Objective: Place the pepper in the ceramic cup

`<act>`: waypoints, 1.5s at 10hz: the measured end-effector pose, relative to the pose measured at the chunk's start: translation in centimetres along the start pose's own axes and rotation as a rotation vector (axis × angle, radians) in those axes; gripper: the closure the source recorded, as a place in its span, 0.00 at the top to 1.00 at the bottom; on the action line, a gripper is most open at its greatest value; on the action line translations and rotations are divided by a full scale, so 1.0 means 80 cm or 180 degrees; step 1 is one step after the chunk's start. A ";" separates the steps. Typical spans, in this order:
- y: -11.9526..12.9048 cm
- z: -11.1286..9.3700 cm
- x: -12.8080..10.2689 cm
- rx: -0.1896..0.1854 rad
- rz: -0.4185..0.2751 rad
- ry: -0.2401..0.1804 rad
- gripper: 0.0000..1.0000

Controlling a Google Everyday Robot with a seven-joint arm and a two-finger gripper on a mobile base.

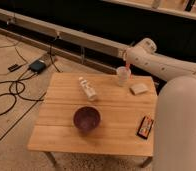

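Gripper (126,60) is noted over the far right corner of the light wooden tabletop (116,107), at the end of the white arm that reaches in from the right. Its jaws are pressed together on the upper end of the pepper (127,67), a small slim orange-red piece. The piece is carried clear of the tabletop.

Key relation: the pepper's long axis is held close to vertical, top end in the gripper, lower end pointing down. The ceramic cup (123,77), a small pale off-white handleless tumbler, is found upright near the far edge, below and slightly left of the gripper. The lower tip is off to the right of the cup's mouth. Whether the tip is already past the rim or just above it cannot be told.

Judgement: a descent and a release appear to be needed; a small sideways correction to the left is suggested first.

A beige squarish block (139,89) is recorded just beside the cup, toward the right edge, not touching it. A dark purple bowl (86,119) is well apart, toward the near edge.
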 end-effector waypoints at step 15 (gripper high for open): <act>0.008 0.066 0.022 0.0039 -0.0112 -0.0103 0.00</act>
